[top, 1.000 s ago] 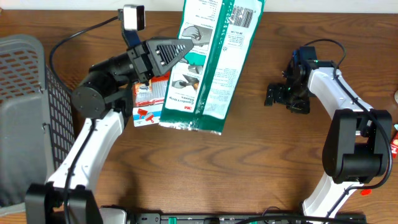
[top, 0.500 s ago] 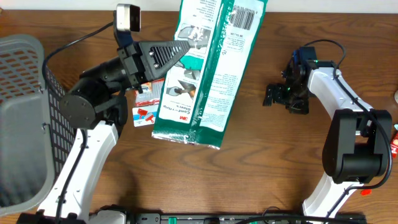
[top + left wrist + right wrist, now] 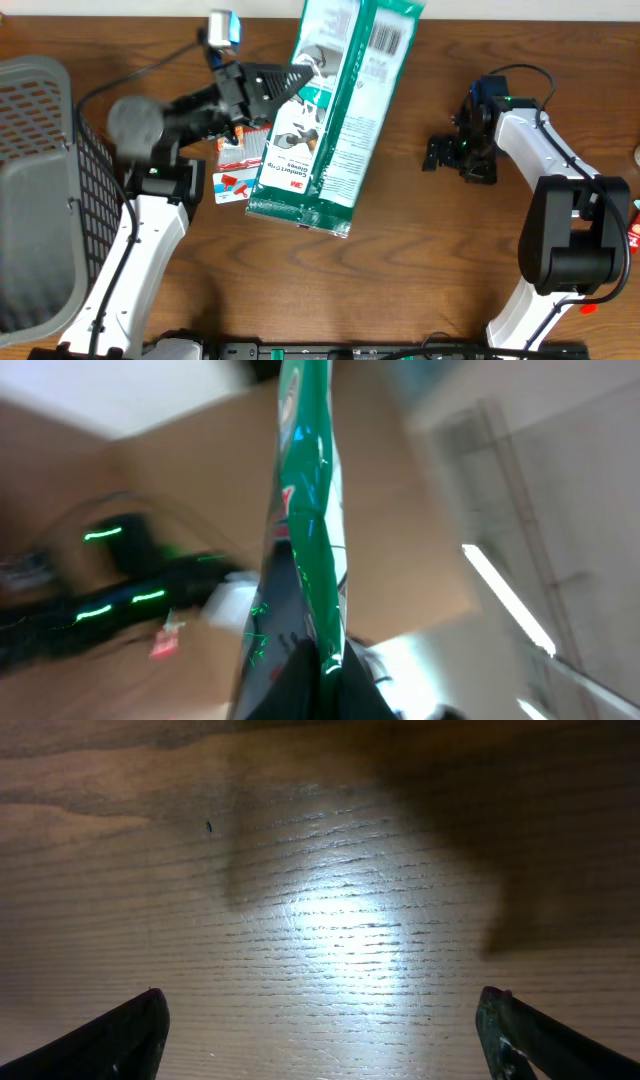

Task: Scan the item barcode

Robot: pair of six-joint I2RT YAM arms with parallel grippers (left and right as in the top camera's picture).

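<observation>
A long green and white packet (image 3: 330,120) hangs above the table, its barcode (image 3: 392,38) facing up near its far end. My left gripper (image 3: 300,76) is shut on the packet's left edge. In the left wrist view the packet (image 3: 308,530) shows edge-on, blurred, running up from between the dark fingers (image 3: 355,685) of the left gripper (image 3: 325,680). My right gripper (image 3: 438,152) hovers low over the table to the right of the packet. Seen from the right wrist, the right gripper (image 3: 325,1015) is open, with only bare wood between its fingertips.
A grey mesh basket (image 3: 40,180) fills the left side. A small red and white packet (image 3: 235,165) lies on the table beneath the left arm. A red object (image 3: 634,225) sits at the right edge.
The left arm has twisted and drawn back to the left, tilting the packet so its lower end has shifted. The right arm has not moved.
</observation>
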